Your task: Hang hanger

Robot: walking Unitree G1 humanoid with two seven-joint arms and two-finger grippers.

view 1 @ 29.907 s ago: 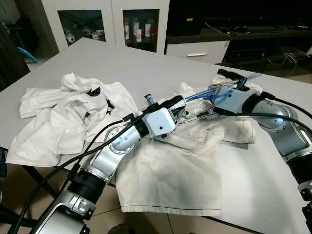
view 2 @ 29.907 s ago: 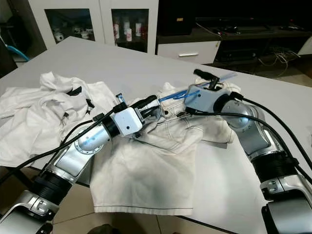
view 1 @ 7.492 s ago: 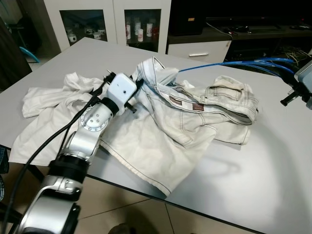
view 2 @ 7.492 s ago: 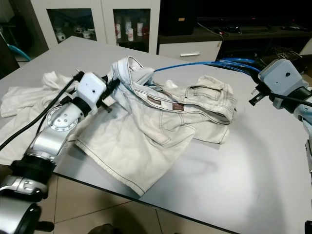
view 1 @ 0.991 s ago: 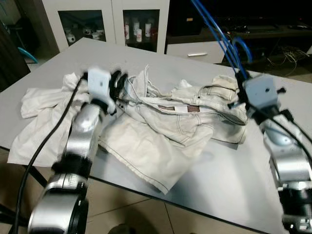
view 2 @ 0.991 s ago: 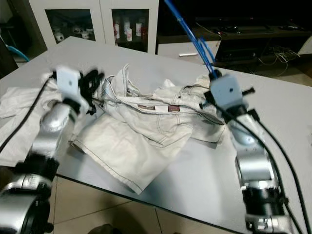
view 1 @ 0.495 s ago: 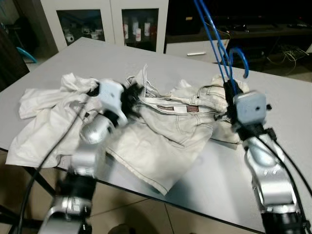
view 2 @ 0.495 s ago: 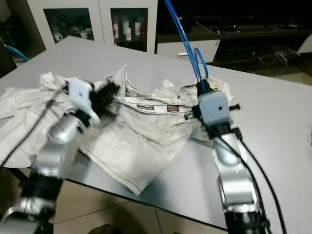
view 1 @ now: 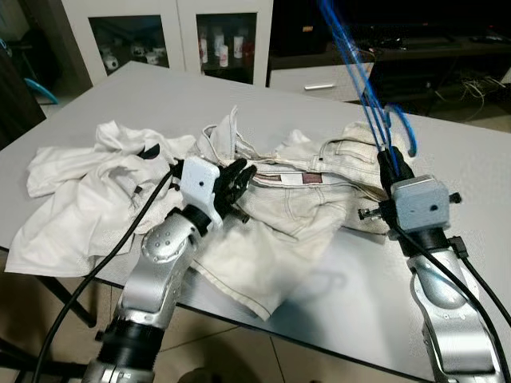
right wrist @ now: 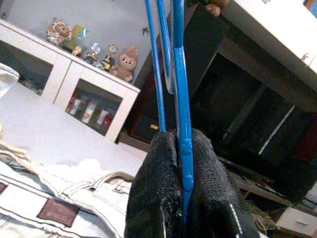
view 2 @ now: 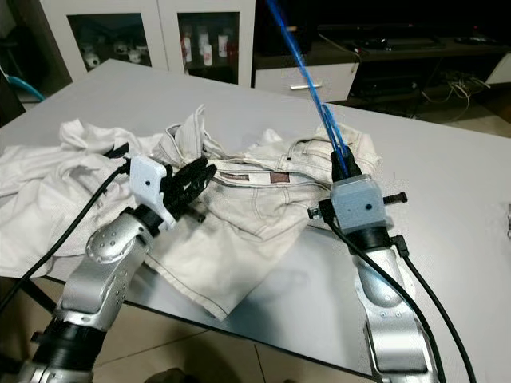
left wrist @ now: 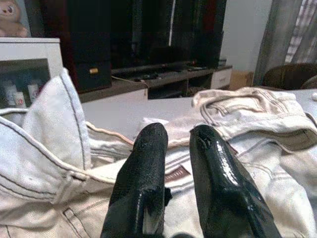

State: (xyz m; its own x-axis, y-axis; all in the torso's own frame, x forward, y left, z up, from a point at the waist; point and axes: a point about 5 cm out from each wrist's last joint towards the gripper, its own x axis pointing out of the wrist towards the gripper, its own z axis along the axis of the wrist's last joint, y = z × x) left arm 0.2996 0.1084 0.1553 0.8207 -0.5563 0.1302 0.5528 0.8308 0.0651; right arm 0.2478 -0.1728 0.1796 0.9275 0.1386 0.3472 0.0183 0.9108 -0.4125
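**Blue wire hanger held upright over the shorts**

A thin blue wire hanger (view 1: 361, 76) is clamped between the black fingers of the right gripper (right wrist: 181, 148). It stands nearly upright, leaning left and far, with its curved hook beside the gripper, above pale denim shorts (view 1: 295, 207) spread on the table.

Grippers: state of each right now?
Left gripper: open, over the pale jeans, holding nothing.
Right gripper: shut on the blue hanger.
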